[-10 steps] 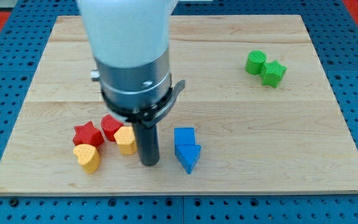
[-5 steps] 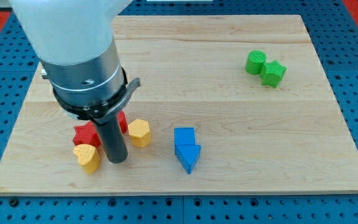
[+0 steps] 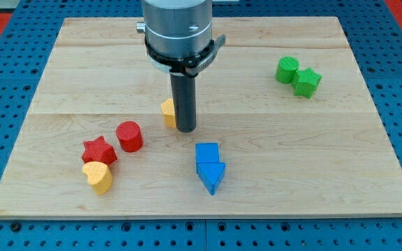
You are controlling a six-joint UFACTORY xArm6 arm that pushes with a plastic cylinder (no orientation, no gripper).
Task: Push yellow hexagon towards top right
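Yellow plastic peeks out from behind my dark rod: the yellow hexagon block (image 3: 167,111) sits near the middle of the pale wooden board (image 3: 313,160), mostly hidden, just to the view's left of the rod. My tip (image 3: 185,130) rests on the board touching or almost touching the block's right side. I have no fingers to part or close, only this rod.

The trouble is that I stand on the wrong side. The goal lies toward the view's top right, and a push from here would send the hexagon left, away from it. A glancing contact while I circle round could also spin it toward the red cylinder (image 3: 128,136).

Lower left in the same view, a red star block (image 3: 98,150) touches a yellow heart-shaped block (image 3: 100,176). Below my tip, well clear, a blue cube (image 3: 206,153) touches a blue arrow-like block (image 3: 211,176). Far to the top right, a green cylinder (image 3: 287,70) and a green star block (image 3: 306,82) touch; they lie roughly in the hexagon's way.
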